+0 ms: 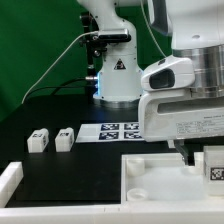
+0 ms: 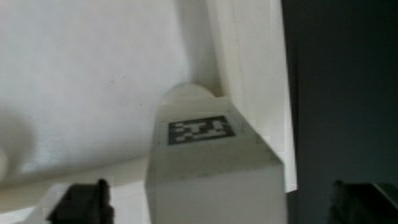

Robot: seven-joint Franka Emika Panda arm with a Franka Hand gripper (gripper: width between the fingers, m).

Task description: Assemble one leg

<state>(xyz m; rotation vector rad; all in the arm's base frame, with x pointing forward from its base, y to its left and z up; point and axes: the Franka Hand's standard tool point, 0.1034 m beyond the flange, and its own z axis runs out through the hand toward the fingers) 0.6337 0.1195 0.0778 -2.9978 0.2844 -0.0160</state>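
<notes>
Gripper point(image 2: 221, 206) is hovering over the white tray point(image 1: 150, 176) at the tabletop's near edge, toward the corner on the exterior view's right. Fingers point(image 2: 82, 203) are standing apart and straddling the leg point(image 2: 199, 152), with a gap showing on each side: released. The leg is standing upright on the tray floor, tag facing sideways, its tip beside the raised rim. Second leg point(image 1: 38, 140) and third leg point(image 1: 65, 138) are sitting mid-table on the exterior view's left.

We identify this site as a robotics lab: a white robot arm point(image 1: 115, 75) stands on a black table point(image 1: 45, 112), a green backdrop point(image 1: 40, 40) screens the rear, and the marker board point(image 1: 118, 130) with printed tags lies on the tabletop.
</notes>
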